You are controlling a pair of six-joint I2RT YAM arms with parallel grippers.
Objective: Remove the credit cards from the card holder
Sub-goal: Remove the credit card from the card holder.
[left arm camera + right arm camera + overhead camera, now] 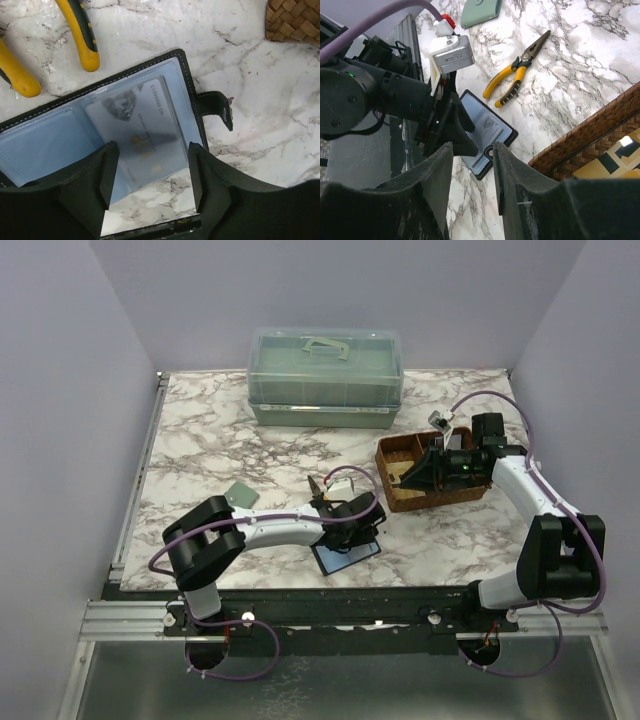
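The black card holder [186, 75] lies open on the marble, blue-grey lining up, with its snap tab [220, 107] sticking out to the right. A grey credit card [142, 135] sits in the right-hand clear pocket, and its near end lies at the holder's edge. My left gripper [152, 175] hovers low over that end, open, one finger on each side of the card. In the top view it is over the holder [345, 557]. My right gripper [472, 155] hangs open and empty above the wicker basket, looking down on the holder [487, 132].
Yellow-handled pliers [517, 75] lie just beyond the holder. A sage-green wallet [240, 495] sits to the left. The wicker basket [395, 495] with items stands at the right, under my right arm. A lidded green storage box [325, 377] is at the back.
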